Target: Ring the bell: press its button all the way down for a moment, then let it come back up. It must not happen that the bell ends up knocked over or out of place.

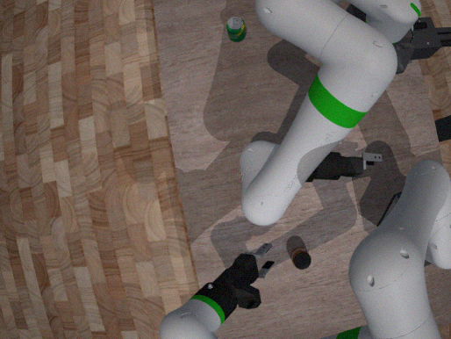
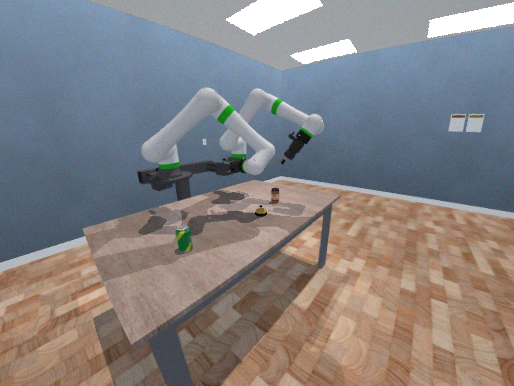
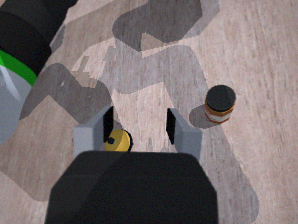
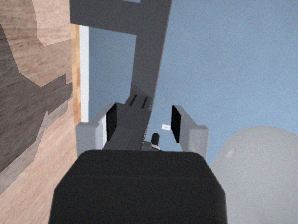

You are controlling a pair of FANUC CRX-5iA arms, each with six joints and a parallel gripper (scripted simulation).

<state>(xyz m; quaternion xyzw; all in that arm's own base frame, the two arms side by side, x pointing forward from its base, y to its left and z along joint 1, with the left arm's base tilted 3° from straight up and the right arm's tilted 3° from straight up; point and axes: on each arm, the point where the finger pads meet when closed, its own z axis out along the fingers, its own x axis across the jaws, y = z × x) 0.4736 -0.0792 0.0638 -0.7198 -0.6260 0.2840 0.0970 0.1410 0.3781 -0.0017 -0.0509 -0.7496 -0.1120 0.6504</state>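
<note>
The bell, a small yellow dome on a black base with a black button, stands upright on the table in the exterior view (image 2: 261,212) and shows partly in the left wrist view (image 3: 121,141), beside the left-hand finger. It is hidden in the top view behind the right arm. My left gripper (image 1: 268,256) (image 2: 282,161) (image 3: 140,118) is open and empty, high above the table and pointing down at a slant. My right gripper (image 1: 373,161) (image 4: 144,115) is open and empty. It points sideways toward the arms' stand, away from the bell.
A jar with a black lid (image 1: 301,259) (image 2: 275,195) (image 3: 220,104) stands near the bell. A green can (image 1: 236,30) (image 2: 184,239) stands farther off on the table (image 2: 165,300). The right arm's elbow and forearm reach over the table's middle.
</note>
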